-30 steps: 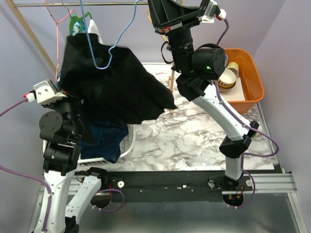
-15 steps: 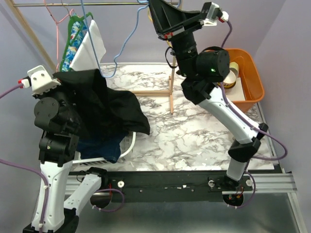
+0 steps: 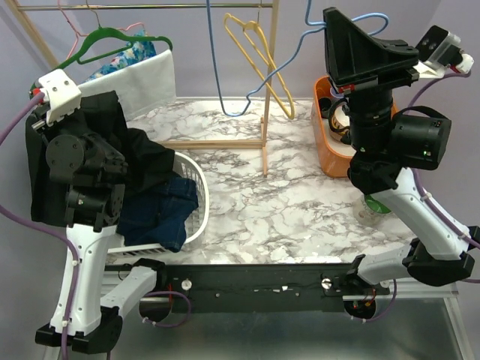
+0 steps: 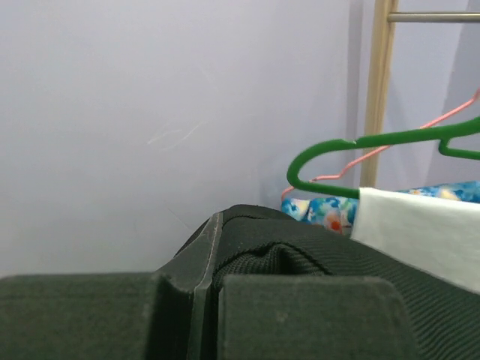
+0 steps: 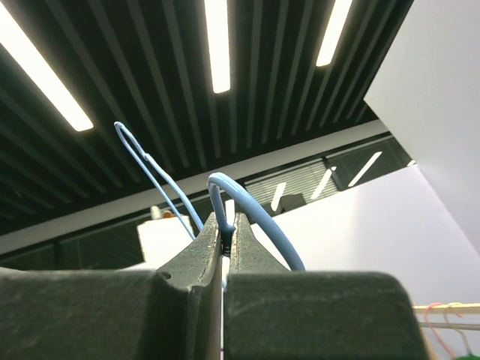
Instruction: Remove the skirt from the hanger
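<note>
While the right hand pinches the bare light-blue hanger by its wire, the left hand is clenched on the black skirt, which hangs below it, well apart from the hanger.

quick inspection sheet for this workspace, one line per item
surface: marble table, basket at its left, bin at its right
job's things: skirt off the hanger, hanging from the left gripper; hanger bare
clutter: white basket holding a navy garment; orange bin; green hanger
grippers: left tool shut on skirt; right tool shut on hanger
cables: purple cables run along both arms
surroundings: wooden rack, lilac walls
</note>
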`<state>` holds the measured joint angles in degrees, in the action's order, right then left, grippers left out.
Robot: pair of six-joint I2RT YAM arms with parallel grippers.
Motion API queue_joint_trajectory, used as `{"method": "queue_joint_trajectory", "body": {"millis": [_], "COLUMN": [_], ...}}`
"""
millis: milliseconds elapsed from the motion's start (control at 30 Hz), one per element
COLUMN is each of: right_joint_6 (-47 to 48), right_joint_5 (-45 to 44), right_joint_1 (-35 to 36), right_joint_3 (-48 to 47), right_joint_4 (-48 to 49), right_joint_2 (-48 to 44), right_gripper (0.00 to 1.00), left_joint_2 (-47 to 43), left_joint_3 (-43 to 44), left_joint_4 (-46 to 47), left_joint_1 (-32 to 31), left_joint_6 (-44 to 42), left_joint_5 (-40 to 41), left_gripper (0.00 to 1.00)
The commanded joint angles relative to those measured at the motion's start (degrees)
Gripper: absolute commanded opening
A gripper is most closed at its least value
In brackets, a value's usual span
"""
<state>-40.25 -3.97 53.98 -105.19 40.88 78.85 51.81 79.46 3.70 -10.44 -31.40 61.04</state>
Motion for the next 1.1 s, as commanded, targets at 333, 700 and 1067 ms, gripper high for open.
{"method": "queue_joint_trajectory", "body": {"millis": [333,700,1067], "right_joint_6": [10.8,9.9,13.4], "right_joint_5": [-2.1,-2.6,-3.9], "right_joint_1": [0.0,-0.1,0.0], "right_joint_3": [13.2,17.4,18.4], "right_joint_4": [-0.6,-0.1,-7.0], "right_joint_2": [-7.0,-9.8,-13.7], "right_gripper": [0.01,0.01,0.01], "left_joint_2": [-1.7,-9.0,4.3], "left_joint_3": [4.7,-14.1,3.0], "left_joint_4": [-48.0,-50.2,-58.5], "left_joint_1": [0.4,0.4,0.4], "left_joint_6": [43.4,58.0,64.0], "left_joint_5": [-32.4,-32.3,-16.4], "left_gripper": [0.0,0.79,0.99]}}
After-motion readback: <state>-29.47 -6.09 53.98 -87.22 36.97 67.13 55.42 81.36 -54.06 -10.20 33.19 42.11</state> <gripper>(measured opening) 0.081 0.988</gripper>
